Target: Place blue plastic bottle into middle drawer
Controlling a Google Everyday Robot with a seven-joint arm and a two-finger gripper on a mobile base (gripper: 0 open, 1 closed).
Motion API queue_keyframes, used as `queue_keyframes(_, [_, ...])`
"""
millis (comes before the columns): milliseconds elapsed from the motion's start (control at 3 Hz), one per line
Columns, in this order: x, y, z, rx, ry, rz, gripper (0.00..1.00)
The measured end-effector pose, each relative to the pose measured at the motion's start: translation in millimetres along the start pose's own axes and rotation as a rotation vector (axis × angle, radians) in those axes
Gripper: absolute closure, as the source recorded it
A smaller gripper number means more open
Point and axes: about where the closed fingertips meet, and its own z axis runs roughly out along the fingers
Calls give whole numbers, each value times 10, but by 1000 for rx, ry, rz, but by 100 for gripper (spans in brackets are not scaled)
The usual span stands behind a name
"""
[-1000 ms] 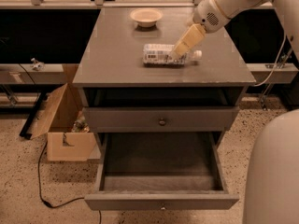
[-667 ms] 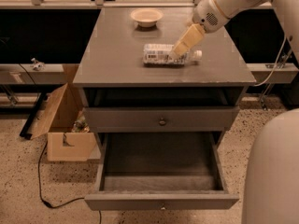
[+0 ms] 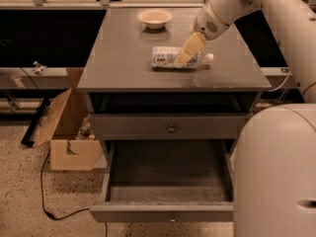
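Observation:
The blue plastic bottle [image 3: 168,57] lies on its side on the grey cabinet top [image 3: 123,58], its white cap [image 3: 209,58] pointing right. My gripper [image 3: 183,57] reaches down from the upper right and sits right over the bottle's middle, covering part of it. The middle drawer [image 3: 163,212] is pulled wide open below, and its inside is bare. The upper drawer [image 3: 148,127] above it, with a small round knob, is shut.
A shallow cream bowl [image 3: 155,18] stands at the back of the cabinet top. An open cardboard box [image 3: 64,132] stands on the floor left of the cabinet, with a black cable [image 3: 54,209] beside it. My white body [image 3: 276,172] fills the lower right.

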Motion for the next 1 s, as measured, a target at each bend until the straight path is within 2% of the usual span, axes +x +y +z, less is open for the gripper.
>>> queue_keyframes(333, [67, -123, 247, -16, 37, 7, 0])
queue_keyframes(667, [136, -187, 456, -41, 55, 24, 19])
queue_keyframes(1000, [160, -192, 626, -69, 61, 34, 42])
